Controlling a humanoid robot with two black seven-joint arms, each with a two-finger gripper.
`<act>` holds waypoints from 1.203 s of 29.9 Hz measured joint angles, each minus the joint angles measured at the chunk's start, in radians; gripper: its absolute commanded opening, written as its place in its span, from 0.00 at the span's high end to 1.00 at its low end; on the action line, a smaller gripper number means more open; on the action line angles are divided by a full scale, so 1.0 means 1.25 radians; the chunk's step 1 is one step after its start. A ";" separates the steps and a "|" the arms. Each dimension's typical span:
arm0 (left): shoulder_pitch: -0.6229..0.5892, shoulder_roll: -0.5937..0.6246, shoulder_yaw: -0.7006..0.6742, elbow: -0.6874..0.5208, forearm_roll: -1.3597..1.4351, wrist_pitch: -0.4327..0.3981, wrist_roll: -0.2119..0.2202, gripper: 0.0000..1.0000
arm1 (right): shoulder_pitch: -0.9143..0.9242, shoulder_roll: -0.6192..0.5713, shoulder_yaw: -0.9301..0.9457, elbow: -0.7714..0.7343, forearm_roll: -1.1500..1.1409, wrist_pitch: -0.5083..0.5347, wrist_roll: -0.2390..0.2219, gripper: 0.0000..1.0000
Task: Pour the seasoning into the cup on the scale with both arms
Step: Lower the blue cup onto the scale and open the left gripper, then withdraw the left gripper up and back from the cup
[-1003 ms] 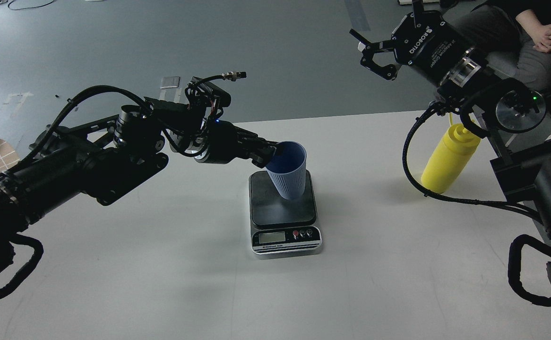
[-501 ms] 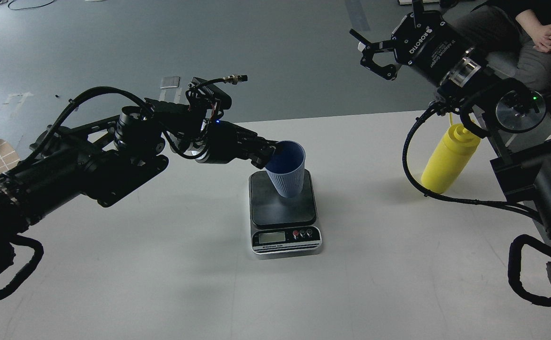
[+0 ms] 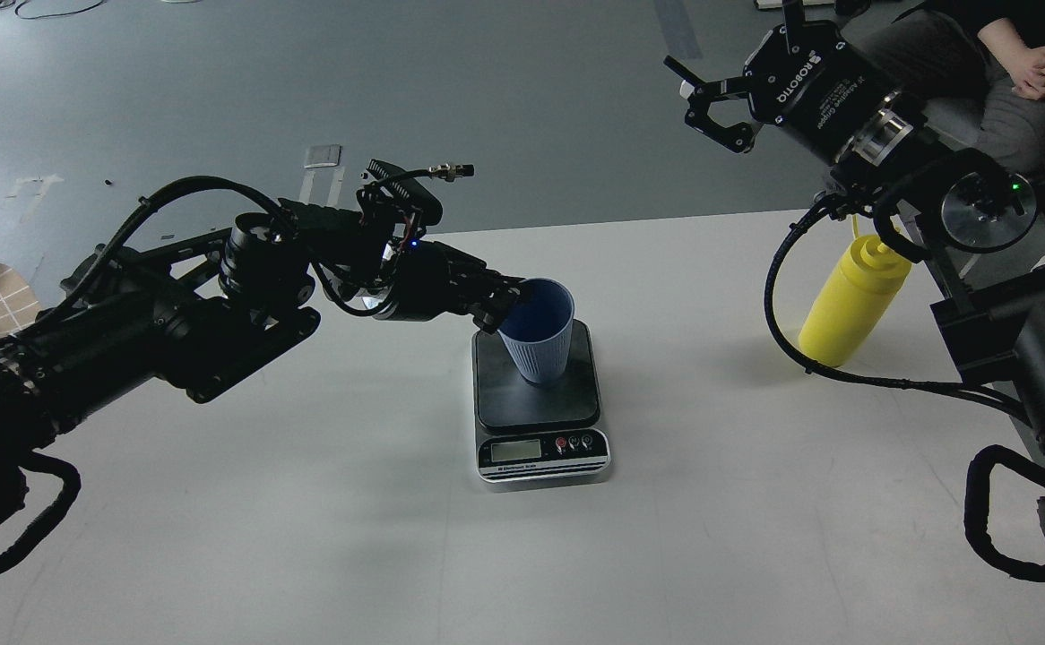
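Observation:
The light blue ribbed cup (image 3: 538,333) stands on the dark plate of the small scale (image 3: 537,401) at the table's middle. My left gripper (image 3: 506,302) is shut on the cup's left rim, coming in from the left. The yellow seasoning bottle (image 3: 850,298) stands on the table at the right; its nozzle is partly hidden behind my right arm and a black cable. My right gripper (image 3: 700,97) is open and empty, held high above the table's far right edge, well above and left of the bottle.
A seated person (image 3: 1015,72) is at the upper right behind my right arm. The white table (image 3: 307,502) ends at its far edge with grey floor beyond. Looped black cables (image 3: 787,296) hang beside the bottle.
My left gripper has shifted slightly left and down with the cup, which now stands more upright on the scale's plate. The right arm has not moved.

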 measured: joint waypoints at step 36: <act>-0.027 0.008 -0.017 -0.001 -0.110 -0.004 0.000 0.12 | 0.000 -0.001 0.000 -0.001 -0.001 0.000 0.000 0.00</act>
